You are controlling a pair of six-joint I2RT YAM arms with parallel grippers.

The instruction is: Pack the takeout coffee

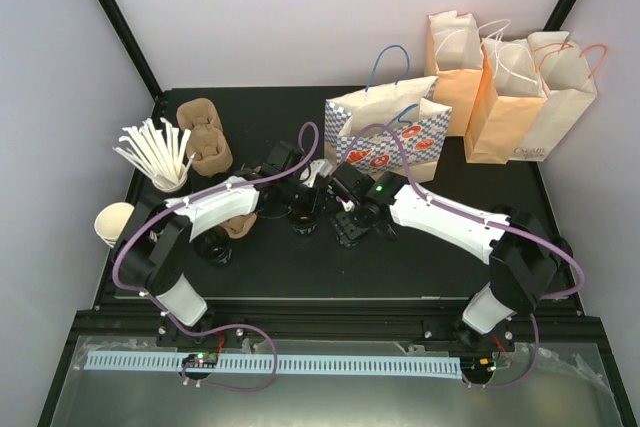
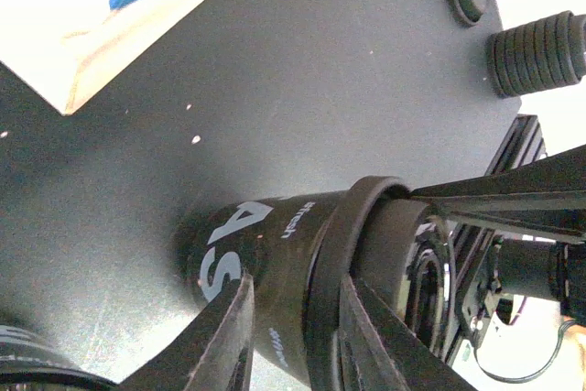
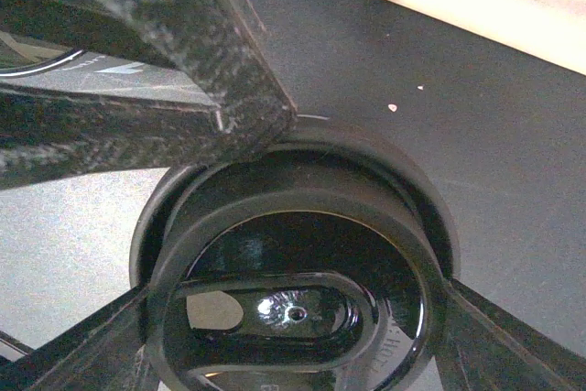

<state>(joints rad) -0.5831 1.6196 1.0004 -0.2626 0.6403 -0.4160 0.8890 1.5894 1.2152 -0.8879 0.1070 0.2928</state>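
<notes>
The takeout coffee (image 3: 293, 309) is a small black cup with white lettering (image 2: 275, 263) and a round black lid, standing on the black table. My right gripper (image 3: 298, 313) comes down from above, its two fingers pressed on opposite sides of the lid. In the top view this gripper (image 1: 348, 229) hides most of the cup. My left gripper (image 2: 298, 286) has its jaws apart, turned one above the other, tips against the cup's side at the body and lid rim. Its fingers (image 3: 229, 89) cross the right wrist view.
A blue-patterned paper bag (image 1: 388, 137) stands just behind the grippers, and orange paper bags (image 1: 515, 97) stand at the back right. Brown pulp carriers (image 1: 205, 137), white stirrers (image 1: 160, 152) and cream cups (image 1: 115, 222) are at left. Another black cup (image 1: 303, 217) is close by.
</notes>
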